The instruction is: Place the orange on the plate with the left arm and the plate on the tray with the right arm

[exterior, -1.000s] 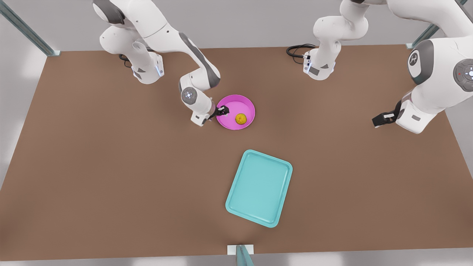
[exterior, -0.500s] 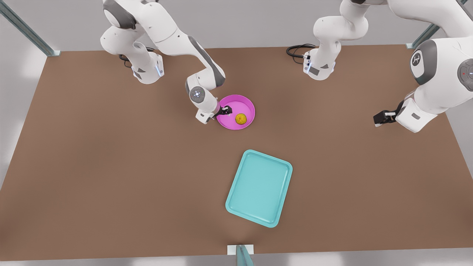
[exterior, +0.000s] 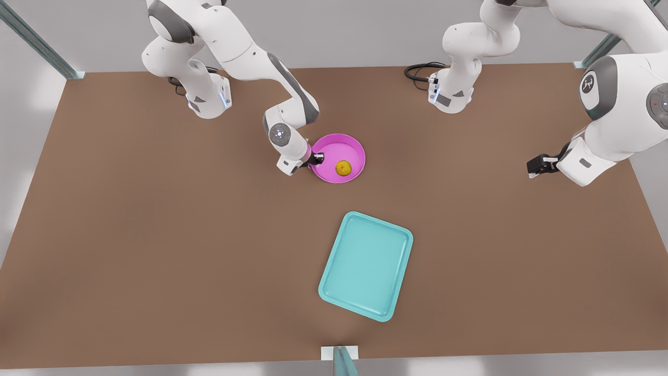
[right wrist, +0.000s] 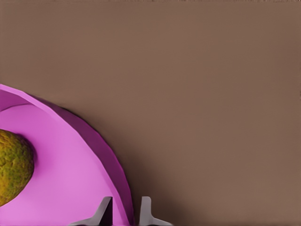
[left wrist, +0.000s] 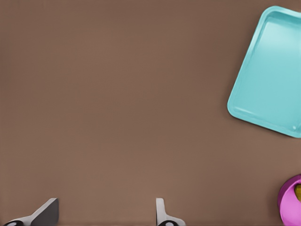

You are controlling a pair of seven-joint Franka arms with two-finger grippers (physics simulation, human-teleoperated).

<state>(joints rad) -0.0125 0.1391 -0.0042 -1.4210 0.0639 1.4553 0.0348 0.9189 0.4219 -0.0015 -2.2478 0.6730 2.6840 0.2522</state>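
Because the orange (exterior: 343,167) already sits in the plate (exterior: 349,143), the right gripper (exterior: 317,157) pinches its rim to carry it to the tray (exterior: 365,265), while the left gripper (exterior: 533,166) waits apart with fingers spread.

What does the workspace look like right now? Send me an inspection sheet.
Surface: brown table, flat and unmarked.
Job's things: orange lies in the pink plate; the plate sits on the table, apart from the teal tray, which holds nothing.
Clutter: nothing seen.
Grippers: right gripper shut on the plate's rim, one finger inside and one outside; left gripper open, waiting above the table at the front view's right.
Cables: black cable looped by an arm base at the far edge.
Surroundings: grey walls, metal frame post at the corner.
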